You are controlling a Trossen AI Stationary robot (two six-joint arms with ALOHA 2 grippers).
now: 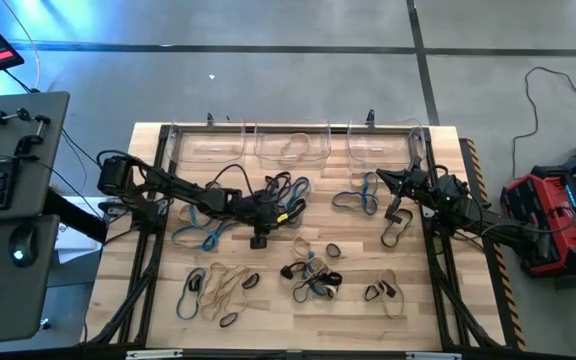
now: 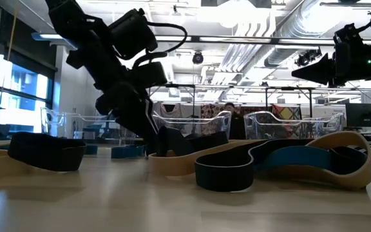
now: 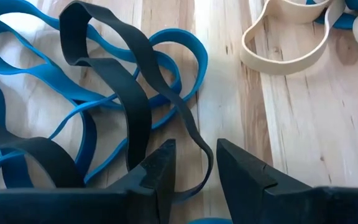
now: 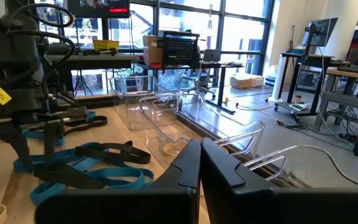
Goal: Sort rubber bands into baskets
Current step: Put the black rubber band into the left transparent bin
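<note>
Left gripper [image 3: 194,171] low over the table's middle, dark fingers spread a little, a thin black rubber loop [image 3: 199,149] passing between them; not clear whether pinched. Just beyond, a tangle of blue and black rubber bands [image 1: 286,190] on the pale wooden table [image 1: 438,300]. Right gripper [image 4: 201,163] raised at the far right, fingers nearly pressed together, holding nothing. Three clear plastic rectangular baskets [image 1: 292,145] in a row along the far edge. More tan, black and blue loops [image 1: 313,275] scattered nearer.
</note>
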